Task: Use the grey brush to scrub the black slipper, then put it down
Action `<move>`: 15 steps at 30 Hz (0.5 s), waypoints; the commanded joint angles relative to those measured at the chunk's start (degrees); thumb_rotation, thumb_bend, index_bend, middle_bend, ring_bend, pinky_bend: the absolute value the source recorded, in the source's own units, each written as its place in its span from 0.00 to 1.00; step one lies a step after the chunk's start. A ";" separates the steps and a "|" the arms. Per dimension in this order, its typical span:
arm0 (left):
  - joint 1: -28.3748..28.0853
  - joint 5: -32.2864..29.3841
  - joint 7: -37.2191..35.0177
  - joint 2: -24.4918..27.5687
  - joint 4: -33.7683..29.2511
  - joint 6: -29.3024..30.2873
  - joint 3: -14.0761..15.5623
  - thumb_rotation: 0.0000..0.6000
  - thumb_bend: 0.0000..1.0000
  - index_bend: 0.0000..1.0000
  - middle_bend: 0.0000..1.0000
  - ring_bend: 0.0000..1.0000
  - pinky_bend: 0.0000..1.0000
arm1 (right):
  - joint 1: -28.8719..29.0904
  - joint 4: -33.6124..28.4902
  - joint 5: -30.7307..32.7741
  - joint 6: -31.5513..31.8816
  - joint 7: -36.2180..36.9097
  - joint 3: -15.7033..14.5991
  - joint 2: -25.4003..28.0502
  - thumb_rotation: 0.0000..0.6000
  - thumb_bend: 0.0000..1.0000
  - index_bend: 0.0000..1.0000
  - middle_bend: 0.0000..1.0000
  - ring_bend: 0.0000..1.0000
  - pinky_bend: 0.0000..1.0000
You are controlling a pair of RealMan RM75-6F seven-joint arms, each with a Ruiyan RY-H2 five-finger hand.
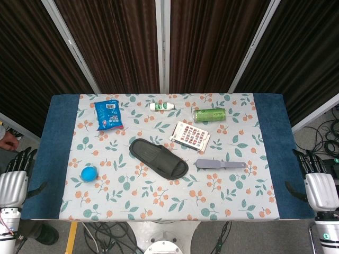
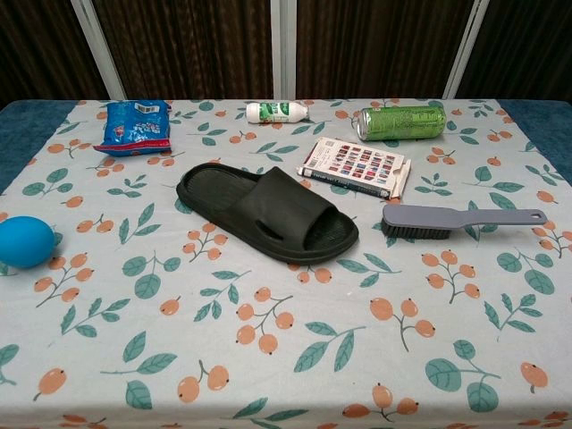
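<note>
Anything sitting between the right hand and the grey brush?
No. In the head view, only bare tablecloth lies between the right hand and the grey brush.

The black slipper [image 2: 266,213] looks like matt rubber or foam. Right of it, the grey brush [image 2: 460,220] is smooth plastic with dark bristles. Behind the slipper lie a shiny green metal can [image 2: 399,122], a glossy blue snack bag [image 2: 134,126], all on a printed cloth tablecloth [image 2: 295,357].
</note>
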 commanded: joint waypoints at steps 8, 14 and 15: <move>0.13 0.40 -0.18 -0.03 0.13 0.16 0.32 1.00 0.24 0.11 0.14 0.08 0.16 | 0.34 0.01 -0.16 -0.70 0.03 -0.15 0.05 1.00 0.16 0.00 0.13 0.02 0.09; 0.02 0.53 -0.65 -0.32 0.29 0.15 0.23 1.00 0.24 0.11 0.14 0.08 0.16 | 6.04 -1.26 0.94 -8.95 -3.40 1.35 -0.83 1.00 0.01 0.00 0.16 0.03 0.09; 0.00 0.63 -0.74 -0.38 0.42 0.16 0.27 1.00 0.24 0.11 0.14 0.08 0.16 | 7.44 -1.47 1.82 -11.43 -3.90 1.68 -1.14 1.00 0.00 0.00 0.16 0.03 0.09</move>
